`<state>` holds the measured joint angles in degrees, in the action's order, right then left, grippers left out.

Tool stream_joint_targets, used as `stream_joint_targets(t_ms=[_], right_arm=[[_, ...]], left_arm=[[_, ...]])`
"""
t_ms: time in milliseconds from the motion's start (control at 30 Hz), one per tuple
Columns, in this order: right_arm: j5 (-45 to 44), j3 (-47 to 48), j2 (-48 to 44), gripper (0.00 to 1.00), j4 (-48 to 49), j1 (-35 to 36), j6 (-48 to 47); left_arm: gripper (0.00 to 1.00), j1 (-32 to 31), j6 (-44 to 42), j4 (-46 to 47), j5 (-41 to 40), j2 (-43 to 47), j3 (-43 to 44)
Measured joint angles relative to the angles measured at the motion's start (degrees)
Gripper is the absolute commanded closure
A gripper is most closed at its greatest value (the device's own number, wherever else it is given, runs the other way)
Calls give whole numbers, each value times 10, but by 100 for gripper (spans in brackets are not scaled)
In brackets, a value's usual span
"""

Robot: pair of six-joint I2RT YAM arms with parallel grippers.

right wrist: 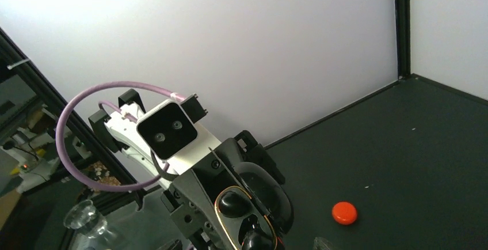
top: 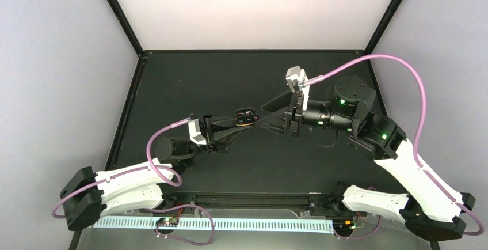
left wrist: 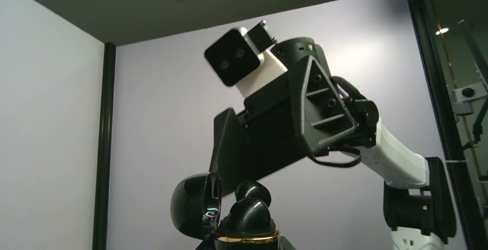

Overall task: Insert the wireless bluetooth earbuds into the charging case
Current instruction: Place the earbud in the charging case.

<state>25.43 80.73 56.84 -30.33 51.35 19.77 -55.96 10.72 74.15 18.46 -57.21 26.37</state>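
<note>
The charging case (top: 245,117) is glossy black with a gold-orange rim and is held in the air, lid (left wrist: 193,204) open. My left gripper (top: 239,126) is shut on its base (left wrist: 247,235). Both earbuds are glossy black. One earbud (right wrist: 233,203) sits in the case's far well. The other earbud (right wrist: 253,241) is at the near well, cut by the frame edge. Both stick up from the rim in the left wrist view (left wrist: 253,215). My right gripper (top: 262,117) is at the case, its fingers (left wrist: 259,140) apart and reaching down behind the lid.
A small red round disc (right wrist: 344,212) lies on the black table (right wrist: 426,146) to the right of the case. Black posts and pale walls enclose the table. A purple cable (top: 403,65) loops over the right arm.
</note>
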Motion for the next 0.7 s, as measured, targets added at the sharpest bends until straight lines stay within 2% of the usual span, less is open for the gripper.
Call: stream_joint_targets(t_ms=[133, 300, 500, 700], right_arm=[[-10, 52, 5, 42, -67, 0, -31], [-13, 114, 10, 44, -147, 0, -69], [3, 122, 15, 47, -209, 0, -75], [2, 97, 19, 47, -228, 0, -54]], left_arm=[[98, 0, 21, -30, 5, 17, 0], [99, 5, 58, -37, 53, 20, 0], [98, 15, 96, -32, 121, -9, 8], [98, 16, 83, -34, 124, -25, 9]])
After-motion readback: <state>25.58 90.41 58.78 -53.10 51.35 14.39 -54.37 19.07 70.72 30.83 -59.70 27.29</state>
